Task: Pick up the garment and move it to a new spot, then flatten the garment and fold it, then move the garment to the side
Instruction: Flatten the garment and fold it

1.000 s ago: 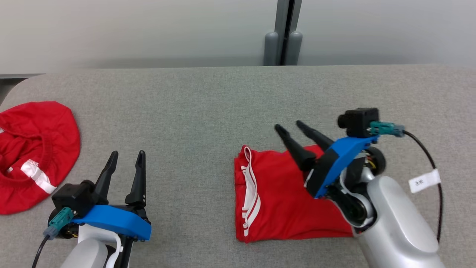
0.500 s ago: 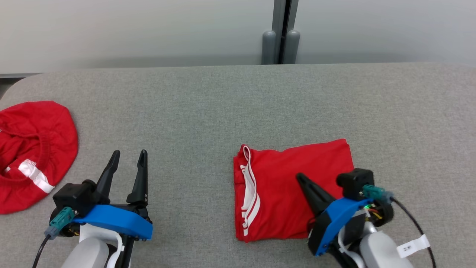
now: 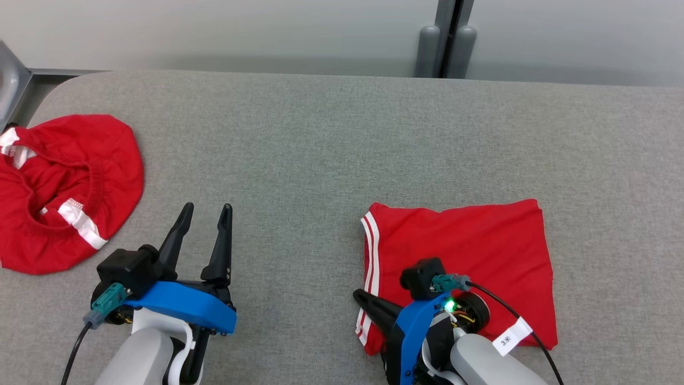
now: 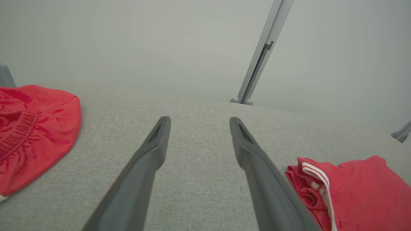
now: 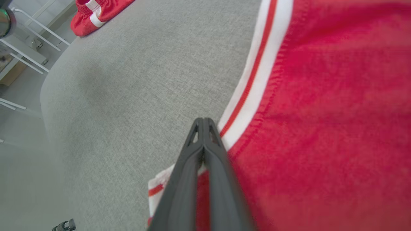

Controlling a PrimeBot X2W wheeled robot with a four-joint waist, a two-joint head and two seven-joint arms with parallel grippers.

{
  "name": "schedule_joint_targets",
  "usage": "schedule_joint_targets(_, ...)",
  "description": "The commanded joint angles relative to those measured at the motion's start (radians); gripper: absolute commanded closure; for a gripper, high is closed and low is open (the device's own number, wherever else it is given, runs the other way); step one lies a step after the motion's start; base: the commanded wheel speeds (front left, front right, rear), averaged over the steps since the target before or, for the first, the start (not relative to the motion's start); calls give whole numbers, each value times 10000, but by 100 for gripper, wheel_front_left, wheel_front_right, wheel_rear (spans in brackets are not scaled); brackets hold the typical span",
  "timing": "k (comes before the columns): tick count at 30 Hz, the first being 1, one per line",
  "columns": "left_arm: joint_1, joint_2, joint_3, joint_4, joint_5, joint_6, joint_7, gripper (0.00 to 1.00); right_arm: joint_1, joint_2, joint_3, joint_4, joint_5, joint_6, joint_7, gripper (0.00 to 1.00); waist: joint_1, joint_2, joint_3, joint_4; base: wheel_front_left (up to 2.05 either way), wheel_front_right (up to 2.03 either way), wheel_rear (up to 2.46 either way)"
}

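Head view: my right gripper (image 3: 358,295) lies at the lower centre of the frame, its two dark fingers pressed together with no gap between them, the tips resting at the lower left corner of the folded garment (image 3: 470,251). The folded garment, red with white stripes along its left edge, lies flat as a rough rectangle on the grey bench (image 3: 320,144), in the lower right part of the frame. My left gripper (image 3: 208,207) sits at the lower left, fingers spread wide and pointing up the frame over bare bench, holding nothing. A crumpled red garment (image 3: 69,187) with a gathered waistband and white trim lies at the left edge, well apart from the folded one. A white label (image 3: 512,336) hangs on the black cable at my right wrist, above the folded garment's lower right part. Left wrist view: my left gripper (image 4: 199,119) stands open, the crumpled red garment (image 4: 29,128) at the left edge and the striped edge of the folded garment (image 4: 353,189) at the lower right. Right wrist view: my right gripper (image 5: 203,119) is closed, its tips over the white striped hem of the folded garment (image 5: 321,128), just at the border with the bench (image 5: 128,96); I cannot tell whether any cloth is pinched between the fingers. The crumpled red garment (image 5: 96,12) appears at the upper left.
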Motion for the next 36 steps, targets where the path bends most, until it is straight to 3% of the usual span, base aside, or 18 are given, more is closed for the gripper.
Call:
schedule_joint_targets(1,-113,-31,38,56,46,-35,-57,0,-223,-34,155,161,195,6,3,100,0,0,-12,22,0,0,0)
schedule_joint_targets(3,-40,-13,94,103,43,-41,-65,0,-371,-30,210,121,546,6,-200,100,0,0,-75,-9,0,0,0)
schedule_joint_targets(4,24,3,131,122,44,-27,-68,0,-471,-31,183,32,672,6,-357,84,0,0,-123,-48,0,0,0)
schedule_joint_targets(5,98,25,164,126,46,-6,-66,0,-542,-31,115,-61,777,6,-530,3,0,0,-167,-95,0,0,0)
schedule_joint_targets(11,482,210,527,-52,97,187,-67,0,-542,-41,-1099,-1003,334,6,-1678,0,0,0,-551,-635,0,0,0)
schedule_joint_targets(17,1044,279,902,-438,203,360,-72,0,617,-192,-3897,-2641,-1752,6,-1933,0,0,0,-913,-1177,0,0,0)
schedule_joint_targets(22,1577,248,1331,-795,276,491,-73,0,2039,-106,-5815,-4116,-2858,8,-1371,0,0,0,-1128,-1574,0,0,0)
schedule_joint_targets(27,2086,163,1640,-1002,369,577,-74,0,2874,-418,-6247,-4733,-3283,6,-828,0,0,0,-1381,-1860,0,0,0)
schedule_joint_targets(36,2627,61,1750,-994,597,711,-75,0,3165,-589,-6432,-4617,-3185,6,-489,0,0,0,-1662,-1946,0,0,0)
